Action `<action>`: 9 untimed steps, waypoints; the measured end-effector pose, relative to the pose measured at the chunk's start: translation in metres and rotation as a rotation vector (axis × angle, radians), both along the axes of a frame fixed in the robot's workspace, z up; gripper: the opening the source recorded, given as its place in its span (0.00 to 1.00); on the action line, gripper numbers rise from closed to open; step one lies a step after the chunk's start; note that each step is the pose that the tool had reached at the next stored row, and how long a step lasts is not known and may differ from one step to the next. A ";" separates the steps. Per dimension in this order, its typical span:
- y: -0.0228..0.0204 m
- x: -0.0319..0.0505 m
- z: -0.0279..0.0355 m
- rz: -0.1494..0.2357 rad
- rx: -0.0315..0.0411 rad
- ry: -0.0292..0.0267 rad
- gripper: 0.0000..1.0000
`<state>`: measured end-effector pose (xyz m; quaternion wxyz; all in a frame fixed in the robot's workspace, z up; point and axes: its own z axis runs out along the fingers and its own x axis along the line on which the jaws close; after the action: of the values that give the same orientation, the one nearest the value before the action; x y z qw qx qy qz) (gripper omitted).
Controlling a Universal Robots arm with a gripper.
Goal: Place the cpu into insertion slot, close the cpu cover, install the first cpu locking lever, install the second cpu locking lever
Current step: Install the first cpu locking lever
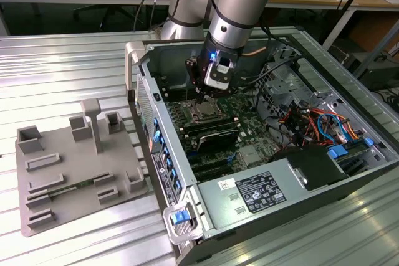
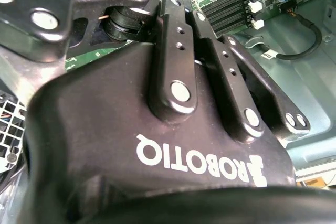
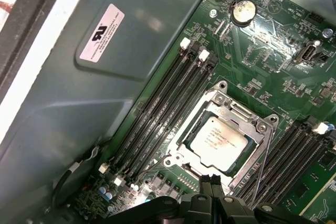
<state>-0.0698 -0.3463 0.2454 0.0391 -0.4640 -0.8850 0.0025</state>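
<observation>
Inside the case (image 3: 157, 40), closed gripper (image 3: 212, 181) hides one cpu cover (image 3: 240, 110) corner.

The case (image 1: 163, 147) lies on the desk (image 1: 62, 60), with a fixture plate (image 1: 68, 172) beside it on the exterior view's left. Inside, the board (image 3: 273, 40) carries the slot (image 3: 176, 159). The cpu (image 3: 218, 139) sits in the slot, with the cover (image 3: 236, 109) over its edges. Memory slots (image 3: 163, 103) flank the slot on two sides. The hand (image 1: 201, 96) hangs just above the slot.
</observation>
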 end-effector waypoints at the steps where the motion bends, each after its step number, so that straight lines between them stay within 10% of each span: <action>1: 0.0000 0.0000 0.0000 0.001 0.0000 0.0000 0.11; 9: 0.0000 0.0000 0.0000 0.012 0.0000 0.0000 0.11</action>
<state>-0.0697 -0.3463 0.2454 0.0390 -0.4586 -0.8878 0.0027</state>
